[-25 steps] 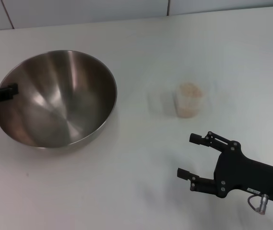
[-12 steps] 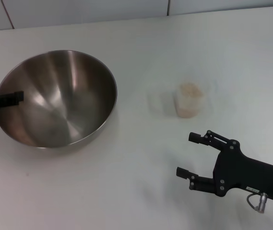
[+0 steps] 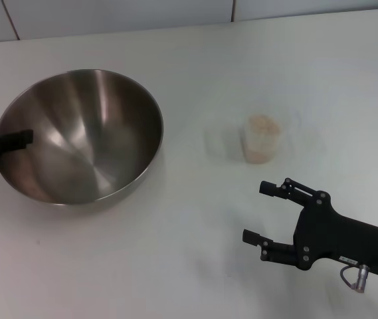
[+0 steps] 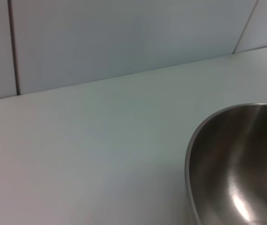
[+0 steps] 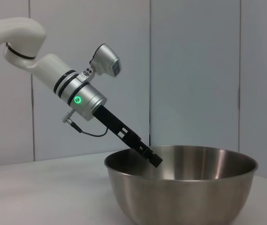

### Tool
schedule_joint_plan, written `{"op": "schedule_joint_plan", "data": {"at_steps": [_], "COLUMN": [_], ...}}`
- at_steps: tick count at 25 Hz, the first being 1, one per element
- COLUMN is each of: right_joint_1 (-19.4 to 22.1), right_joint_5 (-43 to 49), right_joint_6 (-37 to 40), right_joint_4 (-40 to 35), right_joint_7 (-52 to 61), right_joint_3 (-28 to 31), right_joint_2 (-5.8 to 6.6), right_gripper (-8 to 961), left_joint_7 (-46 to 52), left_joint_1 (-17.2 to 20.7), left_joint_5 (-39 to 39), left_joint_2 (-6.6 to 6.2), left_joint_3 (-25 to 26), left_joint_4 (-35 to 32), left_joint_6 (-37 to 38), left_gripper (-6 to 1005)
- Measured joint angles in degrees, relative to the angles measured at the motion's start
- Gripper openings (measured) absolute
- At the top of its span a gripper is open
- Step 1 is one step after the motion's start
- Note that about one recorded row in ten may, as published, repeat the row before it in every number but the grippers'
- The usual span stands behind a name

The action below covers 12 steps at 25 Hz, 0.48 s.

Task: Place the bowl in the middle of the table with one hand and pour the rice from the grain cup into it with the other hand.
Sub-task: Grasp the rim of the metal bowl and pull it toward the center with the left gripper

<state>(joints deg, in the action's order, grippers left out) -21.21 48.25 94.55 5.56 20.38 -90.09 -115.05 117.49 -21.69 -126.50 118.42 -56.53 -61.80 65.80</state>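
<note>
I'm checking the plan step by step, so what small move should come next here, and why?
Probably the left gripper should slide the large stainless-steel bowl toward the middle of the white table. One finger reaches over its rim, and the bowl sits left of centre. The small clear plastic cup of rice stands untouched, the open right gripper hovering short of it.

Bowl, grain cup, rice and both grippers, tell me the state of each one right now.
bowl: upright on the table, empty, left of centre.
grain cup: upright, apart from the bowl.
rice: inside the cup, unpoured.
left gripper: at the bowl's left rim.
right gripper: open, empty, short of the cup.
</note>
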Motion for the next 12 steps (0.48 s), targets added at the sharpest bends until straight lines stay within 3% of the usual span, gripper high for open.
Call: {"op": "schedule_joint_plan", "data": {"at_steps": [6, 9, 12], "right_joint_1": [-0.1, -0.3, -0.4], "right_joint_5": [0.0, 0.0, 0.0], "right_joint_6": [0.0, 0.0, 0.1], "right_joint_4": [-0.1, -0.1, -0.1], "right_joint_7": [0.0, 0.0, 0.1], "right_joint_3": [0.0, 0.0, 0.0], "right_joint_2": [0.00, 0.02, 0.06], "right_gripper": [832, 832, 832], "left_joint_7": [0.0, 0.5, 1.8], "left_joint_1": [-0.9, -1.7, -2.6], "left_joint_5": [-0.2, -1.4, -3.5], "left_joint_2": [-0.23, -0.23, -0.18], "left_joint_3": [0.0, 0.2, 0.2], "left_joint_4": [0.1, -0.1, 0.1], "left_joint_6": [1.4, 2.4, 2.7], "left_gripper": [701, 473, 325]}}
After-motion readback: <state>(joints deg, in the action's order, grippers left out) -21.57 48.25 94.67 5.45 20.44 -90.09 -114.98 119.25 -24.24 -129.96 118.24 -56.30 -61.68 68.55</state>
